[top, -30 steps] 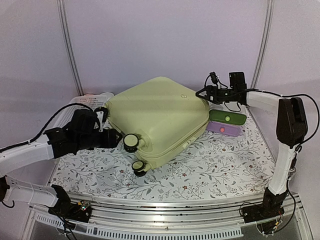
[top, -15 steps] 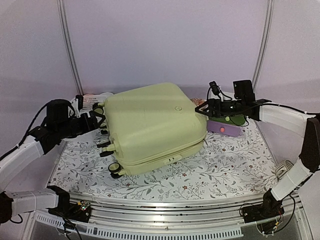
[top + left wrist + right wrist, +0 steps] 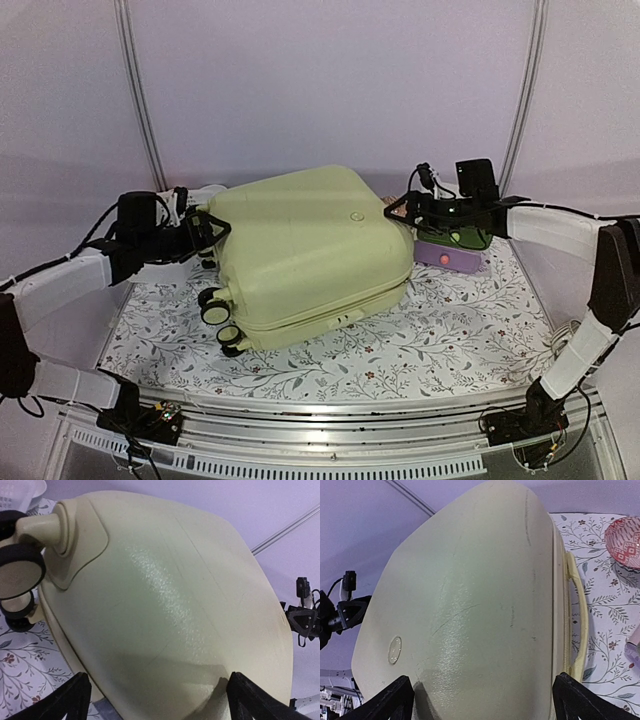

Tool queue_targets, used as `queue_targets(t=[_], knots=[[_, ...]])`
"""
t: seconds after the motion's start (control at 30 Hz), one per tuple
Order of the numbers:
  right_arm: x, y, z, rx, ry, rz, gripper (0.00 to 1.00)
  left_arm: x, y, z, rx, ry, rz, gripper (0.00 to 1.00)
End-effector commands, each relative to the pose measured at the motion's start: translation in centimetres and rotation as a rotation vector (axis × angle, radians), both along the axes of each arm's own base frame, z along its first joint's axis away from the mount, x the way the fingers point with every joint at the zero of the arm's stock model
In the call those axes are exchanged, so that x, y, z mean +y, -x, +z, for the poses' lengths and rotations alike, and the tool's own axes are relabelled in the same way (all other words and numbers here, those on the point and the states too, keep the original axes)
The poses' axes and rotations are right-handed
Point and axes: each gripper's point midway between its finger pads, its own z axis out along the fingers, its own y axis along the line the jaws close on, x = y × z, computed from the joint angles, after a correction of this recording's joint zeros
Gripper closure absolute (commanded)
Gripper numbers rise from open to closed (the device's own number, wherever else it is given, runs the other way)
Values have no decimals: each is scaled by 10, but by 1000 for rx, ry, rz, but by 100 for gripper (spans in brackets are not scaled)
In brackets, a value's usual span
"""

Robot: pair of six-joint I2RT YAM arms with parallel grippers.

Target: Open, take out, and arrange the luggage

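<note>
A flower-printed cloth [image 3: 460, 330] is covering the table under pale walls. The luggage [image 3: 305, 250] is lying closed at centre frame, wheels at lower left. The left gripper [image 3: 207, 235] and right gripper [image 3: 405, 208] are gaping wide at its left and right edges, gripping nothing. A purple box [image 3: 450, 258] is sitting just right of it. A second ago the wheels were pointing toward bottom centre, and the left gripper was sitting lower.

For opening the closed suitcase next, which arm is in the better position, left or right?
Probably right. The right gripper hangs open at the luggage end where its wrist view shows the zip seam and carry handle; the left gripper faces the wheels.
</note>
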Motion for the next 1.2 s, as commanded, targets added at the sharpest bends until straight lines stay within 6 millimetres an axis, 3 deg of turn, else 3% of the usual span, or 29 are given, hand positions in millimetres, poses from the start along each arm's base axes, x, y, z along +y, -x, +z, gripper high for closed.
queue_targets(t=[0.0, 0.13, 0.37, 0.5, 0.57, 0.67, 0.73, 0.83, 0.93, 1.03, 1.17], knots=[[31, 25, 24, -17, -120, 185, 2, -20, -12, -3, -13, 44, -110, 4], [31, 55, 22, 2, -163, 237, 3, -52, -12, 8, -58, 129, -297, 8], [36, 109, 15, 44, -154, 263, 4, -89, -43, -7, -14, 135, -392, 13], [48, 137, 5, 74, -141, 274, 4, -80, -69, 4, -40, 81, -334, 13], [45, 136, -1, 69, -112, 225, 4, -74, -78, 11, -62, 52, -303, 11], [30, 128, -6, 39, -41, 122, 6, -62, -87, 19, -68, -7, -261, 7], [11, 125, -16, 23, 59, 17, 6, -43, -90, 25, -57, -105, -197, 2], [-10, 135, -29, -18, 132, -30, 6, -18, -73, 48, -96, -230, -128, 2], [-21, 157, -42, -61, 122, -1, 7, -8, -40, 59, -118, -251, -125, 2], [-21, 178, -53, -119, 62, 75, 16, -13, -3, 69, -131, -191, -165, 2], [-13, 192, -59, -181, -27, 137, 37, -36, 50, 77, -143, -110, -250, 4]])
